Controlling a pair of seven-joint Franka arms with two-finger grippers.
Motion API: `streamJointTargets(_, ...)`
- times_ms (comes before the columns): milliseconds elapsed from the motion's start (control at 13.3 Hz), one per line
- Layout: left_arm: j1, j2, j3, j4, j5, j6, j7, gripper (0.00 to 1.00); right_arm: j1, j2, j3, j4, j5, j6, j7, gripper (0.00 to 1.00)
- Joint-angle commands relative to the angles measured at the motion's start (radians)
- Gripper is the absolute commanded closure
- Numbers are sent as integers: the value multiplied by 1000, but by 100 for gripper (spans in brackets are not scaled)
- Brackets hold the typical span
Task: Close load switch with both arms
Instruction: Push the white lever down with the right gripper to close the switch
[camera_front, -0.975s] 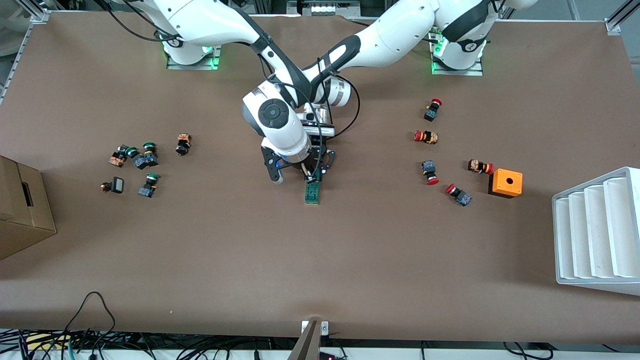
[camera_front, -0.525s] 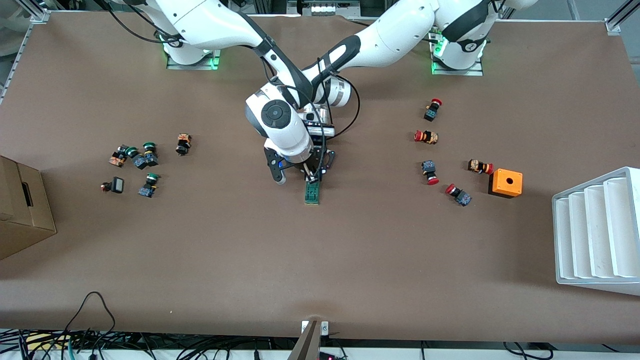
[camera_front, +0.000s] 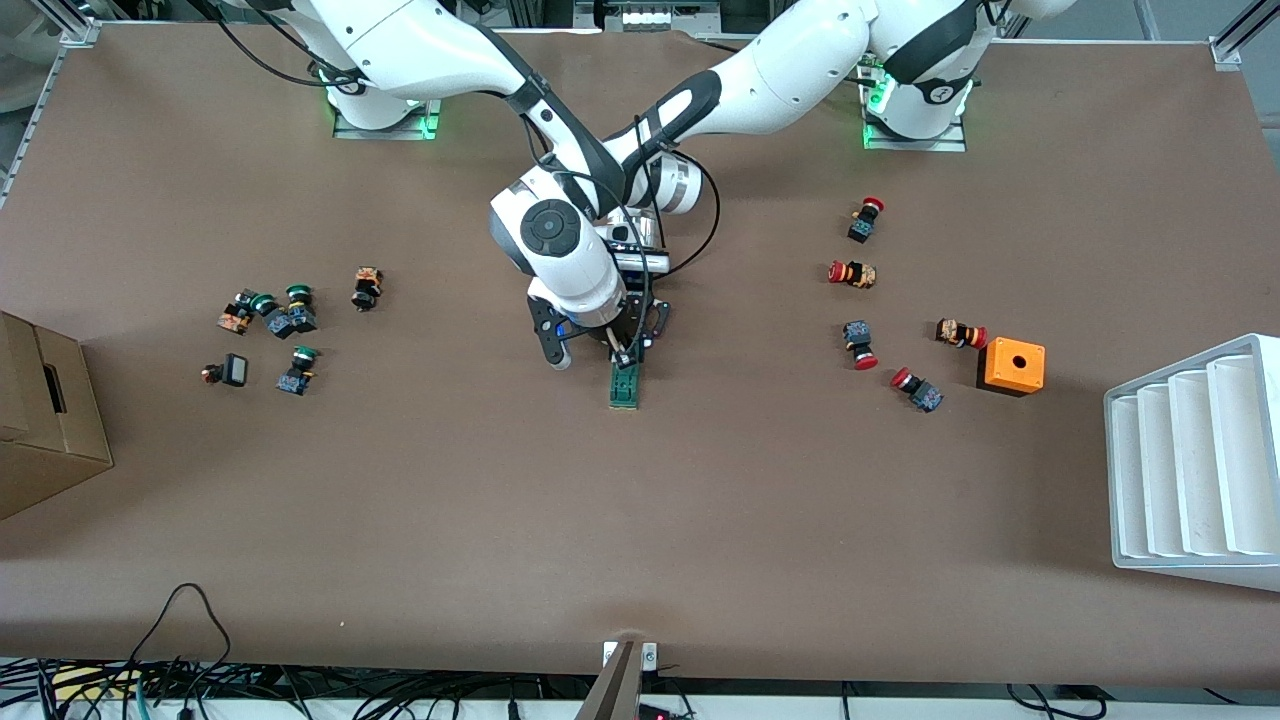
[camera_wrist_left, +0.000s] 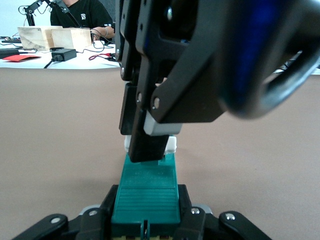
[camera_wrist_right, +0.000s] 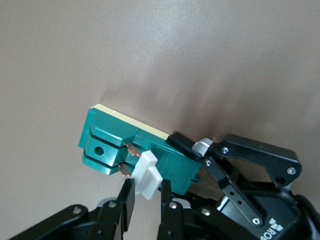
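Brown paper covers the bench (camera_front: 700, 520), and both arms reach to its middle. At the edge of the right arm's end stands a plain cardboard box (camera_front: 45, 420), with a cluster of green-capped push buttons (camera_front: 280, 325) near it. Midway between the two ends lies the small dark-green rectangular load switch (camera_front: 624, 385), its length pointing at the front edge. The left gripper (camera_wrist_left: 145, 220) has its fingers pressed on the switch's two sides at one end. The right gripper (camera_wrist_right: 146, 197) has the white tab (camera_wrist_right: 146, 175) between its part-open fingers. Toward the left arm's end lie red-capped push buttons (camera_front: 860, 275), an orange box with a round hole (camera_front: 1012, 365) and, at the edge, a white ribbed tray (camera_front: 1190, 460).

Only the right wrist view shows the switch's copper contact (camera_wrist_right: 131, 150) and cream underside, plus white letters on the left gripper, cut off and unreadable. Only the left wrist view shows a person in a black shirt (camera_wrist_left: 82, 15) at a white desk.
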Motion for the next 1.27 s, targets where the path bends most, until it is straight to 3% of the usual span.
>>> streamJointTargets(0,-6,30,21,50,28,21,-9,61,-6,-7,-6,-2,-21,7,-4,76)
streamJointTargets(1200,-5,29,21,50,27,21,-10,61,-42,24,-9,63,-13,4,-10,78)
